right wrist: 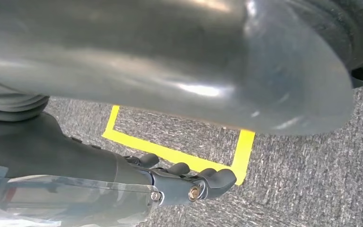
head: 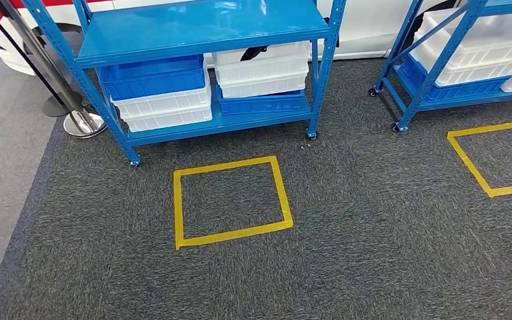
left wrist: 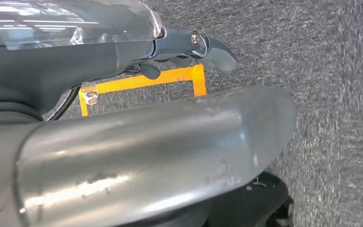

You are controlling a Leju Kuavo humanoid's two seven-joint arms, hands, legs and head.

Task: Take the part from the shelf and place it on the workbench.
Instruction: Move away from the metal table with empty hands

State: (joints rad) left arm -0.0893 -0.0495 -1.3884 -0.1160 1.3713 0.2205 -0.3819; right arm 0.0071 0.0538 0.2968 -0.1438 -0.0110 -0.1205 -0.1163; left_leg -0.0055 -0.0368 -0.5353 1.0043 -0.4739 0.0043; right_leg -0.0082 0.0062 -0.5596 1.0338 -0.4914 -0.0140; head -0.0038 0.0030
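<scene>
1. Two blue shelves [head: 200, 30] stand on the carpet in the head view, with two yellow tape squares [head: 232, 201] on the floor before them. On the near shelf's bottom level I count two blue and at least four white crates [head: 264, 70]. The part is likely inside one; I cannot see it, so its weight and best hold stay unknown.
2. Left wrist view: the left hand [left wrist: 189, 49] hangs over the carpet, holding nothing, fingers open.
3. Right wrist view: the right hand [right wrist: 189, 182] likewise hangs unladen, fingers open.
</scene>
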